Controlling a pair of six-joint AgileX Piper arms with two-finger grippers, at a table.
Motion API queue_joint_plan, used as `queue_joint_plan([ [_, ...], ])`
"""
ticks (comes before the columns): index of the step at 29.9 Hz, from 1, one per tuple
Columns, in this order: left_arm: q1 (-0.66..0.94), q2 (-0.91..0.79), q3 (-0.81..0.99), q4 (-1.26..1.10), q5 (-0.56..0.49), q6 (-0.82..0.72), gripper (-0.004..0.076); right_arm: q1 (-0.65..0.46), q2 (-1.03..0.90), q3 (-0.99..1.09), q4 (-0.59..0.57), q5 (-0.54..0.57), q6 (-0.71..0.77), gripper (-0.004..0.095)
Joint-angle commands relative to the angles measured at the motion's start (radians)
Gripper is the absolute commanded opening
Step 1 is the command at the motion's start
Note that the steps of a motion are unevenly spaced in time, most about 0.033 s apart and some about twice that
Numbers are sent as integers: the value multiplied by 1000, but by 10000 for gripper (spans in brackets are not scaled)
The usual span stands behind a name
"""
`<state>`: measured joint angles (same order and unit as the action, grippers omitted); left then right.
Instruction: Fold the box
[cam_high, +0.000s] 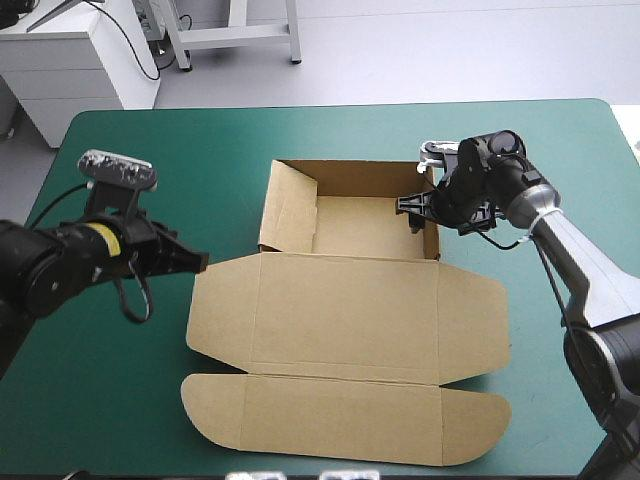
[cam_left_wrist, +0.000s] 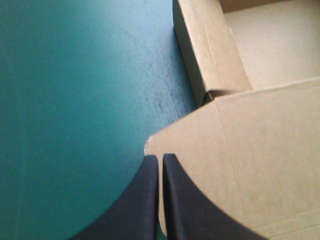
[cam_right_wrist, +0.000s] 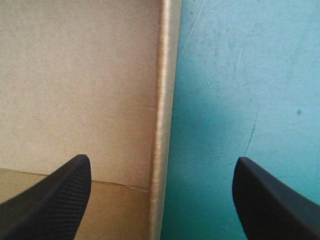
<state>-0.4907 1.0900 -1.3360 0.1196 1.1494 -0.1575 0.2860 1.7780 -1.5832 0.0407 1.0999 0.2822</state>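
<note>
Box (cam_high: 345, 320) — tray with flat lid; right end effector (cam_high: 420, 208) open astride wall; left end effector (cam_high: 200, 263) closed

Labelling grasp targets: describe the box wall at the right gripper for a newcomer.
On the teal-green table lies the brown box, its far half a raised tray. The tray's right wall runs between the open right gripper's fingers; no gripper is at the other walls.

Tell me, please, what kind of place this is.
Probably a robotics lab bench, not a home or a shop: a left gripper and a right gripper work at a table with a teal-green cover, on a half-folded brown box.
</note>
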Motion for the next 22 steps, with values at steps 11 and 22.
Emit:
queue_joint_plan([
  [11,-6,-428,589,3,-336,-45,6,2,17,56,53,-76,-29,587],
  [22,-6,-730,826,1,-455,-57,6,0,12,56,58,-85,-44,-19],
])
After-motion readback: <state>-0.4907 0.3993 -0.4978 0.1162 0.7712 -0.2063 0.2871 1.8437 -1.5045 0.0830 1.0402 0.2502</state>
